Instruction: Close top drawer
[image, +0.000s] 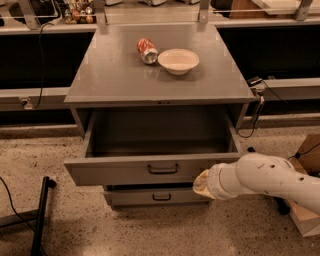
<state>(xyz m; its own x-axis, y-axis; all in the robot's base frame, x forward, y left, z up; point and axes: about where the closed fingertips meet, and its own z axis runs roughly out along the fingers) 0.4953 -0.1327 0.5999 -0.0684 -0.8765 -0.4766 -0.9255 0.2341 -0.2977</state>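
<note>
The top drawer (125, 172) of the grey cabinet stands pulled out, its deep box empty and its flat front carrying one dark bar handle (163, 169) at centre. My white arm (260, 177) reaches in from the right. My gripper (199, 183) is at the drawer front's right lower part, just right of the handle; the pale fingers show, pressed against the front.
A lower grey drawer (157, 196) with a like handle sits below. On the cabinet top (115, 75) lie a red can (147, 50) on its side and a white bowl (178, 61). A black pole (41, 215) stands on the floor at left, a cardboard box (307, 190) at right.
</note>
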